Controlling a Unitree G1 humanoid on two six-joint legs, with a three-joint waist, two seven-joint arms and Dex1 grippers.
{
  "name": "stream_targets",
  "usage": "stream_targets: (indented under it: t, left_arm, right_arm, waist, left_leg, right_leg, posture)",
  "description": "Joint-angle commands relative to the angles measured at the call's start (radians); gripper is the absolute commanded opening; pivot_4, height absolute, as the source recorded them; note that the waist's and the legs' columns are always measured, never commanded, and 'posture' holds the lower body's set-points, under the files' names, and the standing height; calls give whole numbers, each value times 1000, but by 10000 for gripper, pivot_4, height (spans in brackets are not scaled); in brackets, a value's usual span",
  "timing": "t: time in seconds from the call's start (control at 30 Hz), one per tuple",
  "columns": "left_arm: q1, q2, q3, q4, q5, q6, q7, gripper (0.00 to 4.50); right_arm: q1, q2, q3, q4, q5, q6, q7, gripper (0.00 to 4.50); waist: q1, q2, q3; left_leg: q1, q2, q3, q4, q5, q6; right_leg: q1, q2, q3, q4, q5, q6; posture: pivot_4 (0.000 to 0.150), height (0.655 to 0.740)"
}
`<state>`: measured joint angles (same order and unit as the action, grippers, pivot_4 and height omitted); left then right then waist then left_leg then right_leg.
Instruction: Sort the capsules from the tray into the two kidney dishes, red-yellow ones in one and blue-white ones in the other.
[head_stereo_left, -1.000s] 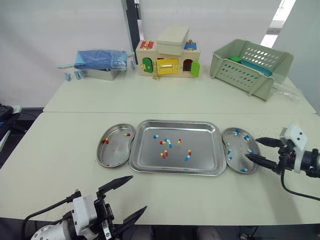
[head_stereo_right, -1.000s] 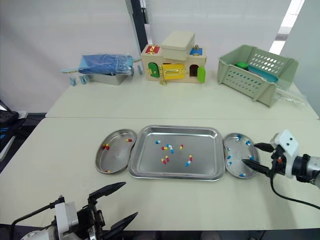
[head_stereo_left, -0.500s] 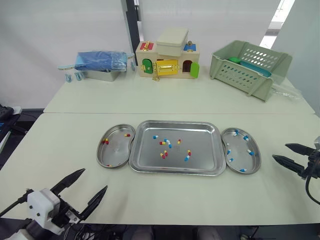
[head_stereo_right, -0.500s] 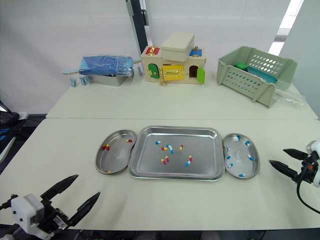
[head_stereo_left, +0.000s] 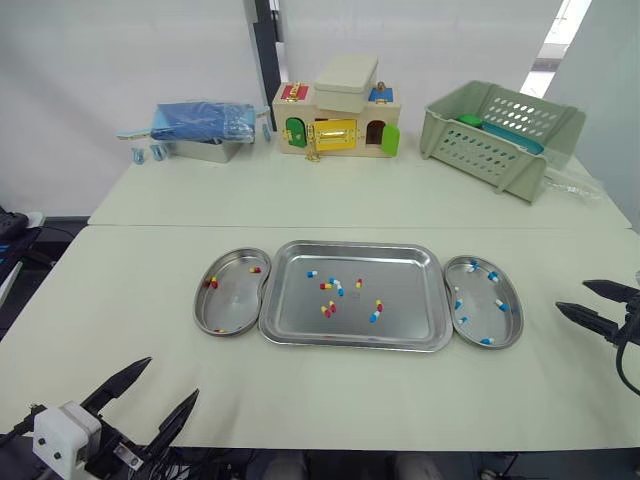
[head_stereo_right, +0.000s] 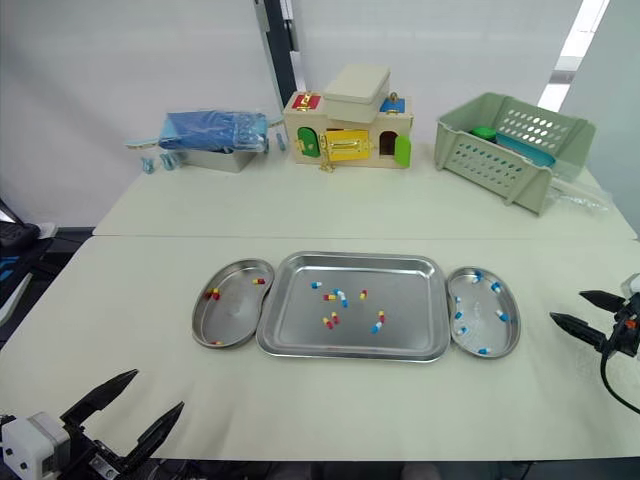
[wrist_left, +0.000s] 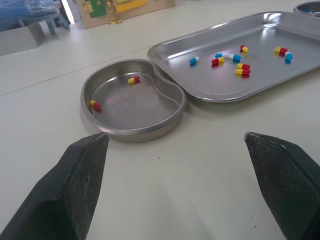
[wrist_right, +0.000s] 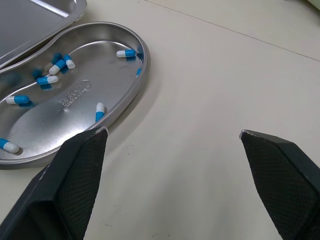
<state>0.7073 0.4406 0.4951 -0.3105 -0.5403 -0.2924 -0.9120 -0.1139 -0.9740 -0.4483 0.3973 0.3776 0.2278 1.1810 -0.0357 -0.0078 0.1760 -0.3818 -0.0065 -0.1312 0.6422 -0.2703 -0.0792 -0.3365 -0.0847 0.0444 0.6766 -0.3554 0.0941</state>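
Reaching from the counter's (head_stereo_left: 400, 400) near edge, lower your spread, empty left pincer (head_stereo_left: 172, 377) onto one lone red-yellow capsule (head_stereo_left: 358, 283) in the mid-counter tray (head_stereo_left: 350, 345); the right pincer (head_stereo_left: 572, 294), also spread, sits by the right edge.

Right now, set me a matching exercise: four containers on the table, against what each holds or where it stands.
Column one:
1. left steel kidney dish
2. right steel kidney dish
3. rectangular steel tray
4. pale green perforated plastic basket

Column two:
a. both capsule colours mixed
b. stands far back on the robot's right
c. blue-white capsules only
d. red-yellow capsules only

Pairs: 1-d, 2-c, 3-a, 4-b.
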Motion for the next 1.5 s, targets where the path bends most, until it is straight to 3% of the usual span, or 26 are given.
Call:
stream_targets:
  t: [0.03, 0.3, 0.5, 0.8, 1.2, 1.3, 1.37, 1.5]
  left_arm:
    - [-5, 7, -27, -9, 13, -28, -37, 45000]
    - [-13, -18, -181, -71, 71, -49, -62, 45000]
    - [-50, 2, -205, -52, 78, -58, -62, 45000]
    - [-45, -21, -227, -73, 73, -44, -16, 45000]
    - [-26, -63, -257, -94, 93, -54, 59, 45000]
    - [-25, -65, -262, -102, 97, -54, 71, 45000]
    - [-22, -67, -264, -105, 99, -56, 75, 45000]
    - [-8, -71, -265, -108, 102, -65, 84, 45000]
  right_arm:
    - [-30, -46, -2, -119, 47, 36, 39, 44678]
    - [-190, -109, 198, -472, 188, 369, 108, 44678]
    - [-490, 63, 503, -582, 158, 470, 82, 44678]
    - [-818, 416, 813, -386, -44, 482, -25, 44678]
    - [-994, 722, 939, 0, -258, 334, -119, 44678]
    - [-1016, 771, 943, 98, -301, 275, -131, 38531]
    - [-1034, 802, 943, 174, -333, 235, -149, 32042]
    - [-1060, 846, 927, 283, -375, 178, -169, 32042]
  waist:
    - [0, 0, 0]
    - [-4, 1, 0]
    - [-6, 1, 1]
    - [-8, 0, 1]
    - [-22, 0, 1]
    - [-23, 0, 1]
    - [-24, 0, 1]
    - [-25, 0, 1]
  left_leg:
    - [0, 0, 0, 0, 0, 0]
    - [0, 0, -1, 0, 0, 0]
    - [-1, 1, -2, 0, 0, 0]
    - [-3, 0, -3, 0, 0, 0]
    - [-4, 0, -3, 0, 0, -1]
    - [-4, 0, -3, -1, 0, -1]
    - [-4, 0, -3, -1, 0, -1]
    - [-4, 0, -3, -1, 0, -1]
  right_leg:
    - [0, 0, 0, 0, 0, 0]
    - [0, 0, -1, 0, 0, 0]
    - [-1, 0, -1, 0, 0, 0]
    - [-5, 0, -1, 2, 0, 0]
    - [-10, 0, 0, 4, 0, 0]
    - [-13, 0, 0, 4, 0, 0]
    - [-14, 0, 0, 5, 0, 0]
    - [-15, 0, 0, 5, 0, 0]
  posture:
    - [1500, 7400]
    - [1500, 7400]
    - [1500, 7400]
    - [1500, 7400]
    - [1500, 7400]
    - [1500, 7400]
    - [1500, 7400]
    - [1500, 7400]
